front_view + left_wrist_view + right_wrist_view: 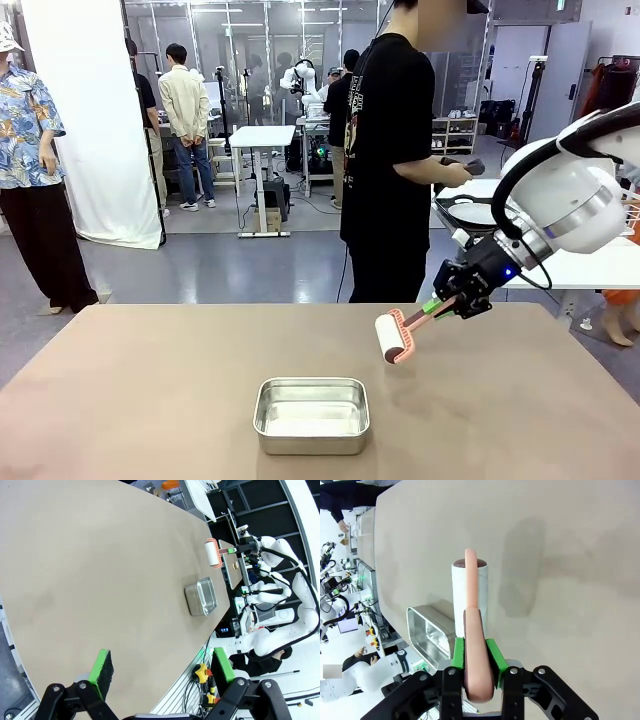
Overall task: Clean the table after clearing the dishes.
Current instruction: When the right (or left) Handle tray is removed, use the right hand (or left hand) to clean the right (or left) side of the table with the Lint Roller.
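The tan-brown table (150, 400) spreads across the front view. My right gripper (447, 300) is shut on the pink handle of a lint roller (392, 337), whose white roll hangs a little above the table's far right part. In the right wrist view the roller (470, 595) points away from the gripper (475, 655), and its shadow falls off to one side. My left gripper (162, 667) stands open over the table edge, with nothing between its green pads. A white dish on a dark tray (470, 212) sits on the white side table by the person's hand.
A small steel pan (311, 415) stands empty near the table's front middle, left of the roller. A person in black (390, 150) stands at the far edge, turned toward the white side table (590, 265). Other people stand farther back.
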{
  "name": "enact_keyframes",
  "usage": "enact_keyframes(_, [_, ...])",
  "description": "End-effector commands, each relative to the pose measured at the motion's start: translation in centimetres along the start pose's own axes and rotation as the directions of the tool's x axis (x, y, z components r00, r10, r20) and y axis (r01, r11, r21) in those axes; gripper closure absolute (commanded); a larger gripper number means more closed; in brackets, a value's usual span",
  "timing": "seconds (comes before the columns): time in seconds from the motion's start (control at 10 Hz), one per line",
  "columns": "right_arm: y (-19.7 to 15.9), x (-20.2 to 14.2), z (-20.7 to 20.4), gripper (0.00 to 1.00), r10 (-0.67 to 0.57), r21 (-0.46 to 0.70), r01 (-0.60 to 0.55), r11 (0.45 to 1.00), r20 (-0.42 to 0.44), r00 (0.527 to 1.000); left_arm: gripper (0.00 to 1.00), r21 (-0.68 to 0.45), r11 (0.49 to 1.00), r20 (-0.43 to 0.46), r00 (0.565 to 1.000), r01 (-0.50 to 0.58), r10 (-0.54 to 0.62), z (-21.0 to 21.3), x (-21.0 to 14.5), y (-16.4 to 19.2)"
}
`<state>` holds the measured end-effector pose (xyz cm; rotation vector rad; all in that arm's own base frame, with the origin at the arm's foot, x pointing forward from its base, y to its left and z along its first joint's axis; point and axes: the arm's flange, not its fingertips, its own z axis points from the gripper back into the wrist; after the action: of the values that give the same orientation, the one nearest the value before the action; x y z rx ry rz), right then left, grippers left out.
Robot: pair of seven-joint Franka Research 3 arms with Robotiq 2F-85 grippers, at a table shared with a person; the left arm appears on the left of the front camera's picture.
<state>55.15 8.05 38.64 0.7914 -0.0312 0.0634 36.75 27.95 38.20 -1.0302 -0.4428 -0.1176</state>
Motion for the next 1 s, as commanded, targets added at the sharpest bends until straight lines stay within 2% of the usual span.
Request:
enact_keyframes(0.0, [-0.5,-0.6,-1.3,0.78,0.019,0.033,-0.021,0.999,0.056,0.998,0.00,-0.002,1.000,0.008,1.000,0.005,-0.005,0.2,-0.3,-0.1])
enact_keyframes(0.3, [-1.7,-0.5,-2.6,0.78,-0.045,0.027,0.044,0.999,0.059,0.997,0.00,-0.002,1.000,0.008,1.000,0.005,-0.005,0.2,-0.3,-0.1])
enact_keyframes(0.6, [-3.2,-1.1,-4.2,0.78,-0.054,0.014,0.053,0.998,0.092,0.994,0.00,-0.002,1.000,0.008,1.000,0.005,-0.005,0.2,-0.3,-0.1])
enact_keyframes(0.9, [-4.9,-1.7,-4.8,0.78,-0.081,-0.060,0.087,0.994,0.094,0.992,0.00,-0.002,1.000,0.008,1.000,0.005,-0.005,0.2,-0.3,-0.1])
